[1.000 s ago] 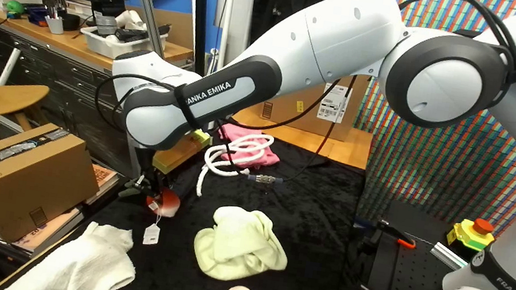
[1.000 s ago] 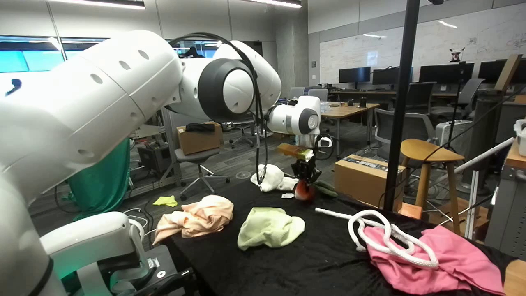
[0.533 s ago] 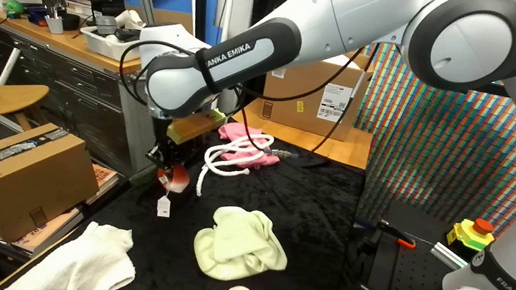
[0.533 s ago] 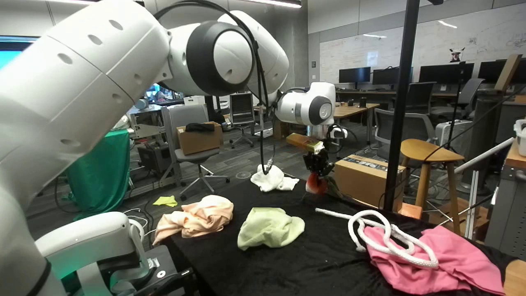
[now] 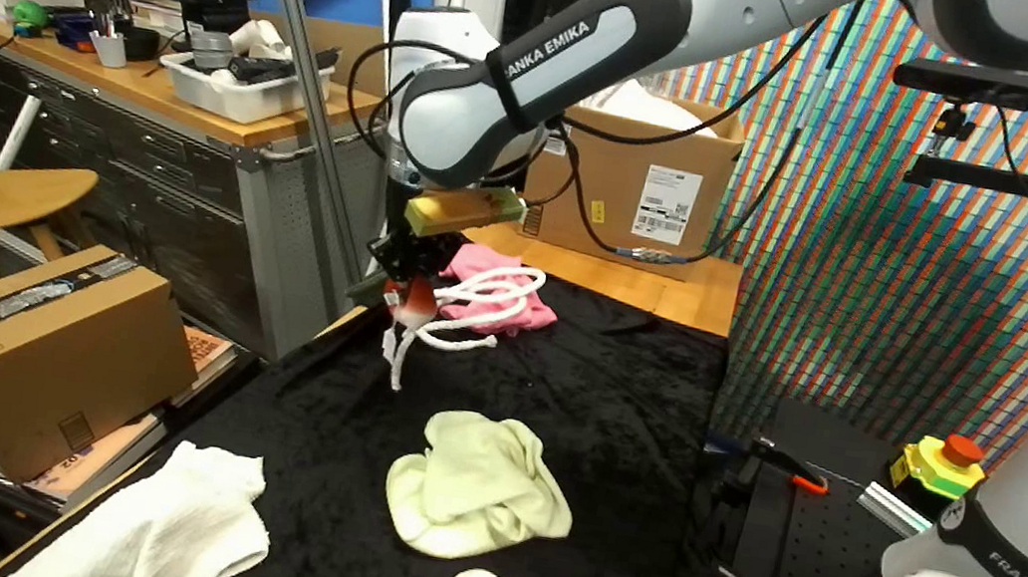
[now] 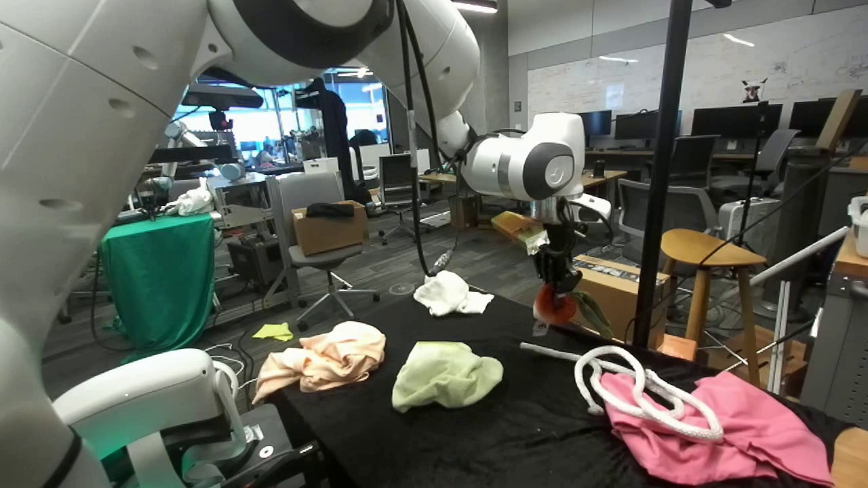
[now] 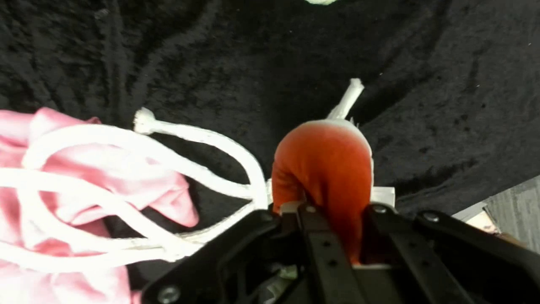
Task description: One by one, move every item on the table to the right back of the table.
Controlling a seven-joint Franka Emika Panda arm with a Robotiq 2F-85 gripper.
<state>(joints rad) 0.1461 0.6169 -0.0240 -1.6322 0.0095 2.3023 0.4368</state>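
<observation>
The red plush object [image 7: 322, 156] is pinched between the black fingers of my gripper [image 7: 342, 211], filling the gap. In an exterior view, the gripper [image 6: 560, 281] hangs above the table's far edge, the red object [image 6: 555, 308] below it with an olive-green leaf-like part [image 6: 593, 313] sticking out. A small white tag [image 5: 389, 341] dangles. Beside it, the white looped rope [image 5: 456, 345] lies on the pink cloth [image 5: 481, 259]. Separate on the black table [image 5: 627, 415] are a pale green-yellow cloth [image 5: 481, 485], a peach cloth [image 6: 339, 359] and a white cloth [image 5: 181, 513].
A cardboard box [image 5: 42, 353] stands low beyond the table's edge. Another large box [image 5: 632, 164] sits on wood behind the table. A black post [image 6: 664, 169] rises near the edge, close to a wooden stool [image 6: 712, 247]. The arm's cable [image 6: 413, 169] hangs over the table.
My gripper has carried the red object toward the rope and pink cloth, lifting it somewhat. The tag swings with it. The cloths and rope have stayed where they were.
</observation>
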